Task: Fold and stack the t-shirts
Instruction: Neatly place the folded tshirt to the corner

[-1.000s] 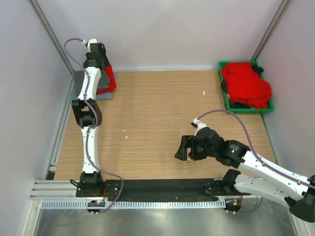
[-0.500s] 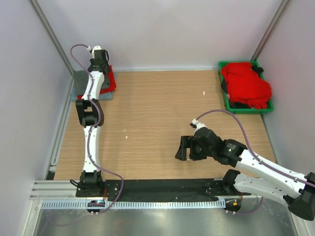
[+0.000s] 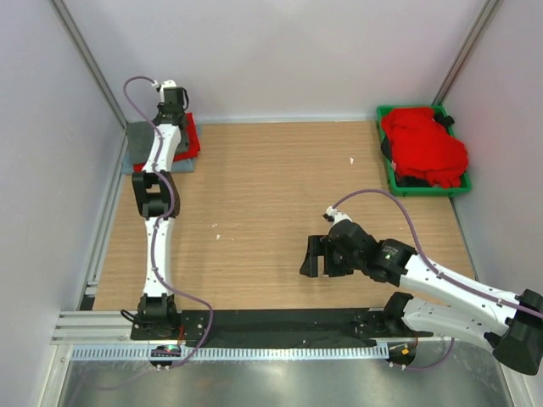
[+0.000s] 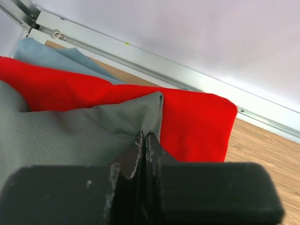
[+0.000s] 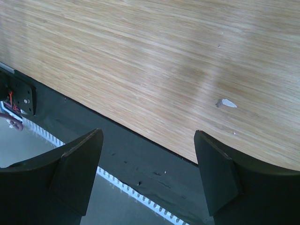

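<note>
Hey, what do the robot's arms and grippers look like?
The left arm and right arm have white links and black joints, each carrying a thin lilac cable. The left gripper and right gripper have black, wedge-shaped fingers.

A fine mesh weave is shown on the charcoal grey shirt (image 4: 70, 136). The red shirt (image 4: 197, 122) is coloured a plain bright red, and the blue shirt (image 4: 42, 54) a pale blue-grey. The same bright red is seen on the heap (image 3: 424, 144), and the bin (image 3: 428, 192) is coloured green. The table (image 3: 271, 186) is marked by light brown wood grain. The left arm (image 3: 155, 246) and right arm (image 3: 458, 288) are finished in white with black joints, and the left gripper (image 4: 143, 140) and right gripper (image 5: 147, 140) in black.
</note>
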Robot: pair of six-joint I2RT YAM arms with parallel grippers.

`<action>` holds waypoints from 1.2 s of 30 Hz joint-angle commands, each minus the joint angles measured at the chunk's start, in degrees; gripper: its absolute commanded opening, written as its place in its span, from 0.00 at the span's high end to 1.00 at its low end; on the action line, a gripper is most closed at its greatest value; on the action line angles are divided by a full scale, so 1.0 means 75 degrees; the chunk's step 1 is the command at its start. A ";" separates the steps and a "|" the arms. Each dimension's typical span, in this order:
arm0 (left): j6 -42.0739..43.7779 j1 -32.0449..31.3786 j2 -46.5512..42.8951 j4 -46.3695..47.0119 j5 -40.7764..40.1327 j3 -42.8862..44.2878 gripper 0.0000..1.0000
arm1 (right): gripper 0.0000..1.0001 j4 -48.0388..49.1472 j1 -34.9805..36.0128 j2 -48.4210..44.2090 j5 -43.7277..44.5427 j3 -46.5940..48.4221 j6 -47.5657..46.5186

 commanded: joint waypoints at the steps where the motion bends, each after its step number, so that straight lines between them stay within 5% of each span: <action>1: 0.0284 -0.0229 -0.0588 0.0564 -0.0151 0.0223 1.00 | 0.15 0.0352 0.0032 0.0035 0.0106 0.0004 -0.0117; 15: 0.0753 -0.0628 -0.1480 0.0974 -0.0104 -0.0199 1.00 | 0.15 0.0247 0.0032 -0.0293 0.0164 -0.0148 -0.0117; 18: 0.0730 -0.0675 -0.1386 0.0939 -0.0186 -0.0200 0.80 | 0.15 0.0153 0.0032 -0.0340 0.0176 -0.0160 -0.0140; 20: 0.0695 -0.0687 -0.1328 0.0916 -0.0350 -0.0188 0.45 | 0.15 0.0095 0.0032 -0.0363 0.0176 -0.0137 -0.0129; 22: 0.0694 -0.0687 -0.1234 0.0834 -0.0467 -0.0165 0.21 | 0.15 0.0048 0.0032 -0.0410 0.0176 -0.0137 -0.0106; 25: 0.0683 -0.0687 -0.1233 0.0659 -0.0643 -0.0164 0.04 | 0.15 -0.0011 0.0032 -0.0492 0.0176 -0.0160 -0.0082; 29: 0.0520 -0.0582 -0.1596 0.0669 -0.0842 -0.0410 0.04 | 0.15 -0.0116 0.0044 -0.0598 0.0176 -0.0160 -0.0059; 31: -0.0135 -0.0232 -0.1760 0.0623 -0.0586 -0.0493 0.13 | 0.15 -0.0151 0.0032 -0.0644 0.0176 -0.0184 -0.0047; 36: -0.2046 0.1138 -0.1364 0.0529 0.1979 -0.0388 0.26 | 0.14 0.0058 0.0032 -0.0481 0.0176 -0.0242 -0.0093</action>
